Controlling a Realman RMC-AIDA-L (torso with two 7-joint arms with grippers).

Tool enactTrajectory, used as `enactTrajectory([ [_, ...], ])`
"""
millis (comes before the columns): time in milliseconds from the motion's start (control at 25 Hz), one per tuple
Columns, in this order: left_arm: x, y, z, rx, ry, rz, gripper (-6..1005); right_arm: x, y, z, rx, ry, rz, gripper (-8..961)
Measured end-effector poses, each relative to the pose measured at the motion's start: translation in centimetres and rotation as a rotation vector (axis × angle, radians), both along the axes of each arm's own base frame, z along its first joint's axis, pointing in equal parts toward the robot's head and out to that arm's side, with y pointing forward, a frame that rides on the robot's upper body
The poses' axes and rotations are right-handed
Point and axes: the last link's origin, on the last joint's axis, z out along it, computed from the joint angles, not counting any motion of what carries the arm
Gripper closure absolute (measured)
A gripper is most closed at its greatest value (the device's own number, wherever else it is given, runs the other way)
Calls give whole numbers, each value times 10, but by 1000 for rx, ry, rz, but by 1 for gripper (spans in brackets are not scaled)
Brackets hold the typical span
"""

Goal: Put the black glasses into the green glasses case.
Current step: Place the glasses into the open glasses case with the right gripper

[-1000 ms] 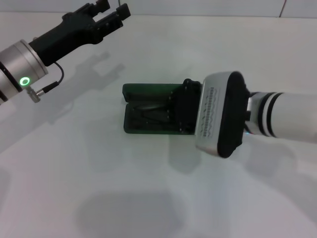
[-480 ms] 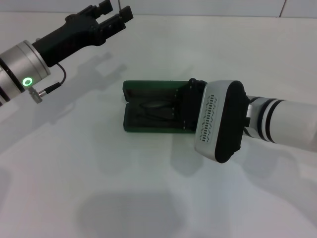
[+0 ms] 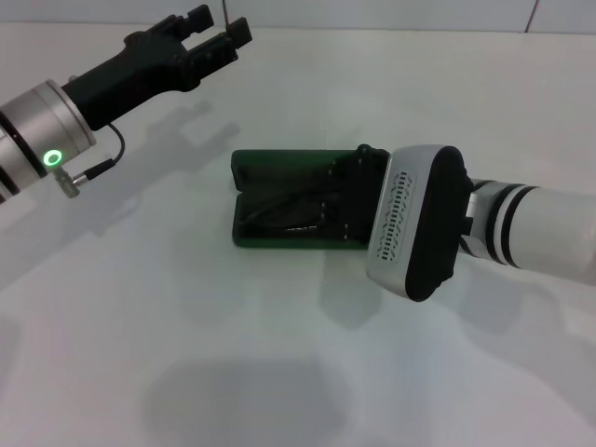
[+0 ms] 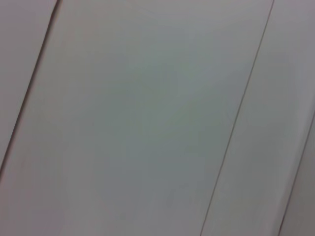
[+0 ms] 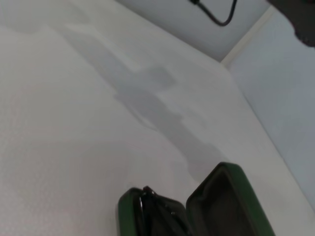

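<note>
Risk first: right pincer (image 3: 349,200) sits low over the open green glasses case (image 3: 279,207) near the middle of the desk (image 3: 186,326) — pulling away carelessly could snag a temple arm and drag the black glasses (image 3: 284,216) back out, or nudge the case. Its opening cannot be told. Glasses lie inside the lower tray, thin dark frame against dark lining. Left pincer (image 3: 212,33) hangs near the far left edge, fingers apart, empty.

A white table (image 3: 186,326) bears the open green glasses case (image 3: 279,200).
</note>
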Motion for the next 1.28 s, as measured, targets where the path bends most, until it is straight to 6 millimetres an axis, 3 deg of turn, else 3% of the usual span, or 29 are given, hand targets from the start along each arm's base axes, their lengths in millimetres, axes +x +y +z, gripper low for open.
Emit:
enactTrajectory([
  [520,-1,-1,0,-6,15,-3,226,-2,-4,5,-118,41,-73,726],
  [840,-2,-2,-1,-8,15,-1,224,-3,6,37,-214,142,-160,718],
  [1000,3,0,-4,-7,16,-19,223,-3,0,48,-302,213,-149,715],
  [1160,7,1,-7,-9,14,-29,222,-5,-5,45,-442,212,-142,711],
  [1280,8,1,-7,-9,13,-30,221,-6,4,38,-498,182,-194,708],
])
